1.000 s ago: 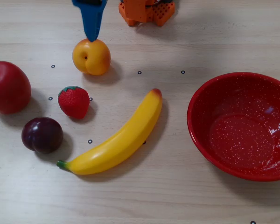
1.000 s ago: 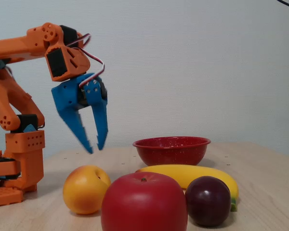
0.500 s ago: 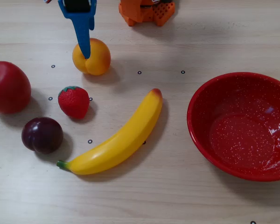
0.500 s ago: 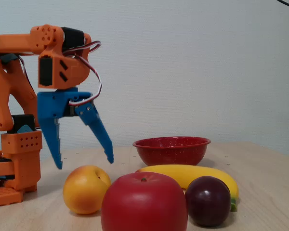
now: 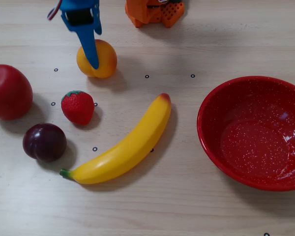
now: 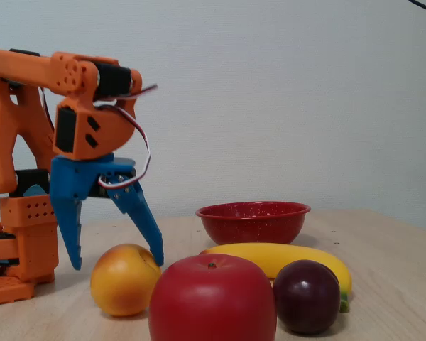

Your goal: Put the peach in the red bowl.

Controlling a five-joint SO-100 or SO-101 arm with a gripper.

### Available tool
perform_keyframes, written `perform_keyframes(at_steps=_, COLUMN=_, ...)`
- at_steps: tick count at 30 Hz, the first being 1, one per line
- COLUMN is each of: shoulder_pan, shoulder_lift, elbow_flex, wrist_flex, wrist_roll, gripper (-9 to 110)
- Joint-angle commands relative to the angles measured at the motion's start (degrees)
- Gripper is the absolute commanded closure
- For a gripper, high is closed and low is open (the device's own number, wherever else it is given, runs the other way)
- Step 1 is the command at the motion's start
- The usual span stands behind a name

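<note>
The peach [image 6: 124,279] sits on the table just below the gripper [image 6: 117,263], whose blue fingers are spread wide, holding nothing

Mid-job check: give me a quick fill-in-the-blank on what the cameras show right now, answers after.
1. The hand hangs over the peach with its jaws ____.
2. The red bowl holds ____ fruit.
3. In the overhead view, the long yellow fruit between the strawberry and the bowl is a ____.
4. The peach rests on the ____.

Answers: open; no; banana; table
</note>
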Motion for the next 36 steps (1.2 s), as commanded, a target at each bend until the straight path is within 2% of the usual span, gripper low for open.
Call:
perform_keyframes(at_steps=1, shoulder_pan=0.3, shoulder_lift=-0.2, elbow_flex=-0.8, wrist_flex=-1.4, wrist_roll=0.7, gripper=57)
perform_keyframes(at_steps=11, shoulder_pan=2.5, shoulder_lift=-5.4, elbow_flex=0.2, wrist_flex=-5.5, wrist_roll=-0.4, gripper=56)
perform_keyframes(at_steps=24, shoulder_pan=1.3, shoulder_lift=-7.6, elbow_flex=0.5, wrist_flex=-12.0, wrist_roll=6.4, gripper=56)
perform_keyframes(at_steps=36, shoulder_pan=0.5, shoulder_lift=-7.9, elbow_flex=0.5, wrist_flex=-12.1, wrist_roll=9.6, gripper=58)
